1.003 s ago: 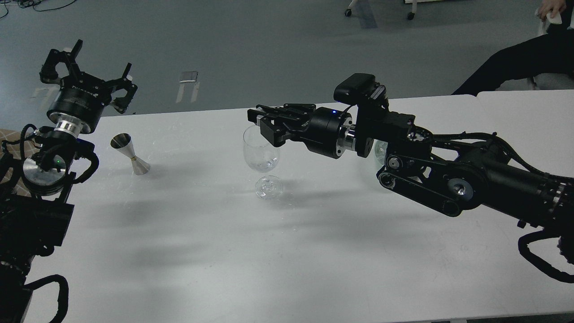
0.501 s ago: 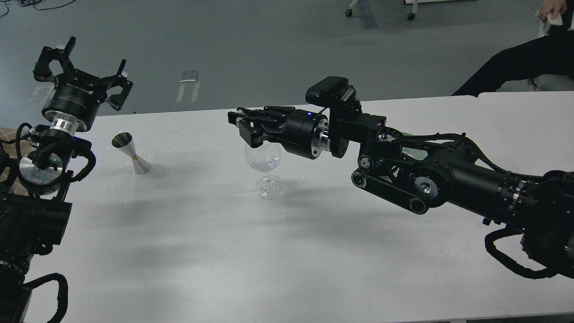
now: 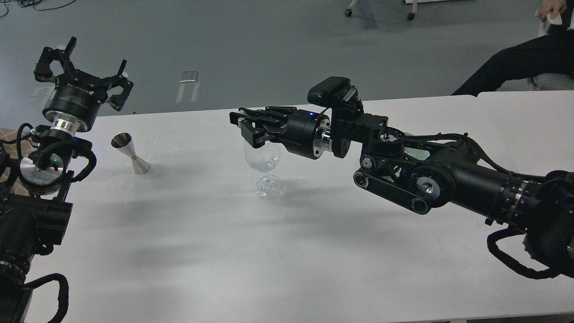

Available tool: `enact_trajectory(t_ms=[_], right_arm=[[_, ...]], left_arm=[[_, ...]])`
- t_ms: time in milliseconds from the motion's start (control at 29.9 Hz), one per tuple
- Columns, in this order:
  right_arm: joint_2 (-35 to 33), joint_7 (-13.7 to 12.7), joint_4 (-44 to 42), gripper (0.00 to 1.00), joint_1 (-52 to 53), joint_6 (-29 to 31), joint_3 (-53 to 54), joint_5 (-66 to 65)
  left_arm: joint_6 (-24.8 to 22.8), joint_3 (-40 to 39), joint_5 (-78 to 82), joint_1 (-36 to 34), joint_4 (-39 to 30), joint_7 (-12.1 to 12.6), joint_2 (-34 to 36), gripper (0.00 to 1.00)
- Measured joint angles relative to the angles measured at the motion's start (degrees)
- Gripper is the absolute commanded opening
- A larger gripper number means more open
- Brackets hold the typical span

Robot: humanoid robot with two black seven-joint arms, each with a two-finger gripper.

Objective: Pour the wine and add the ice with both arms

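Observation:
A clear stemmed wine glass [image 3: 262,158] stands upright at the table's middle, its round foot [image 3: 269,187] nearer me. Something clear glints low in its bowl; I cannot tell whether it is wine or ice. My right gripper [image 3: 241,126] hovers at the glass's rim, pointing left, and covers the rim's near side. It is dark and seen side-on, so I cannot tell its fingers apart or see anything held. My left gripper [image 3: 83,67] is open and empty, raised above the table's far left edge. A steel jigger [image 3: 130,154] stands below and right of it.
The white table [image 3: 202,251] runs across the view, with a second table [image 3: 529,116] joined at the right. A pale greenish glass thing [image 3: 409,133] peeks out behind my right arm, mostly hidden. A seated person's leg [image 3: 515,58] is beyond the far right edge.
My right arm has swung left, bringing its gripper a little further across the glass's rim, then nearly stopped. My left gripper has shifted a little up and left.

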Motion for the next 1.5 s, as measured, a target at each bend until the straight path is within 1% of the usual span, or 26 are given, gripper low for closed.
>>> enact_trajectory(t_ms=[134, 201, 267, 334, 401, 501, 535, 568, 602, 635, 669, 735, 769, 836, 1070, 1270, 1304, 1370, 1471, 1504], right_arm=[[-0.7, 0.1, 0.0, 0.26, 0.0, -0.1, 0.1, 0.0], [-0.7, 0.1, 0.1, 0.38, -0.1, -0.1, 0.1, 0.1], [-0.8, 0.2, 0.2, 0.41, -0.1, -0.1, 0.1, 0.1], [-0.8, 0.2, 0.5, 0.41, -0.2, -0.1, 0.1, 0.1], [-0.8, 0.2, 0.6, 0.49, -0.2, -0.1, 0.1, 0.1], [-0.8, 0.2, 0.7, 0.49, -0.2, -0.1, 0.1, 0.1], [-0.8, 0.2, 0.7, 0.53, -0.2, -0.1, 0.1, 0.1], [-0.8, 0.2, 0.7, 0.64, -0.2, -0.1, 0.1, 0.1], [-0.8, 0.2, 0.7, 0.72, -0.2, -0.1, 0.1, 0.1], [-0.8, 0.2, 0.7, 0.94, -0.2, -0.1, 0.3, 0.1], [-0.8, 0.2, 0.7, 0.97, -0.2, -0.1, 0.5, 0.1], [-0.8, 0.2, 0.8, 0.98, -0.2, -0.6, 1.3, 0.4], [-0.8, 0.2, 0.9, 1.00, -0.1, -0.9, 2.0, 0.5], [-0.6, 0.2, 1.1, 1.00, -0.2, -1.2, 5.1, 0.8], [3.1, 0.0, 1.9, 1.00, -3.9, -1.4, 23.9, 4.2], [3.6, -0.1, 2.1, 1.00, -4.9, -1.7, 38.3, 5.1], [3.6, -0.6, 1.8, 1.00, -5.0, -1.8, 41.3, 5.5], [3.6, -1.9, 1.3, 1.00, -5.1, -1.7, 46.4, 7.3], [3.6, -3.5, 0.0, 1.00, -5.2, -1.3, 50.1, 14.8], [3.6, -3.8, -0.9, 1.00, -5.3, -1.2, 50.6, 19.6]], left_arm=[[0.0, 0.0, 0.0, 0.0, 0.0, 0.0, 0.0, 0.96], [0.0, 0.0, 0.0, 0.0, 0.0, 0.0, 0.0, 0.96], [0.0, 0.0, 0.0, 0.0, 0.0, 0.0, 0.0, 0.96], [0.0, 0.0, 0.0, 0.0, 0.0, 0.0, 0.0, 0.96], [0.0, 0.0, 0.0, 0.1, 0.0, 0.0, 0.0, 0.96], [0.0, 0.0, 0.0, 0.1, 0.0, 0.0, 0.0, 0.96], [0.0, 0.0, 0.0, 0.1, 0.0, 0.0, 0.0, 0.96], [0.0, 0.0, 0.0, 0.1, 0.0, 0.0, 0.0, 0.96], [0.0, 0.0, 0.0, 0.1, 0.0, 0.0, 0.0, 0.96], [0.0, 0.0, 0.0, 0.1, 0.0, 0.0, 0.0, 0.96], [0.0, 0.0, 0.0, 0.1, 0.0, 0.0, 0.0, 0.96], [0.0, 0.0, 0.0, 0.1, 0.0, 0.0, 0.0, 0.96], [0.0, 0.0, 0.0, 0.1, 0.0, 0.0, 0.0, 0.96], [0.0, 0.1, 0.0, 0.1, 0.0, 0.0, 0.0, 0.96], [0.0, 0.1, 0.0, 0.0, 0.0, 0.0, -0.1, 0.96], [0.7, 0.3, -0.3, -0.6, 0.0, 0.2, -0.3, 0.94], [1.1, 0.3, -0.4, -0.9, 0.0, 0.5, -0.3, 0.94], [2.3, 0.4, -0.6, -1.8, 0.0, 2.2, -0.3, 0.94], [2.7, 0.6, -0.7, -2.5, 0.0, 6.5, -0.1, 0.95], [2.7, 0.5, -0.7, -2.5, 0.0, 7.6, -0.1, 0.95]])
